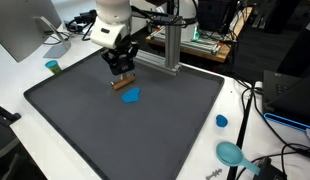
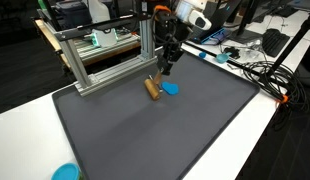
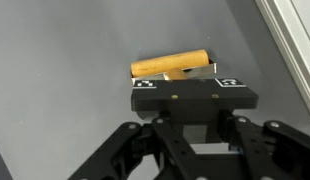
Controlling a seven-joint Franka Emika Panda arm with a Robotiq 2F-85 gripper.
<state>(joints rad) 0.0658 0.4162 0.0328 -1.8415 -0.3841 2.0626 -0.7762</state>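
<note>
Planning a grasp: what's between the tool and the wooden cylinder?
Only its handle, which the tool already holds: in the wrist view the wooden cylinder lies right at the tool.

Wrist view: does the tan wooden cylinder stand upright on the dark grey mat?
No, the tan wooden cylinder is held on its side above the dark grey mat, its long axis running across the picture.

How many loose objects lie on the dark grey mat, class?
1. A wooden cylinder is held at the tips of the pincer. A blue piece lies on the mat. The arm may hide something small.
</note>
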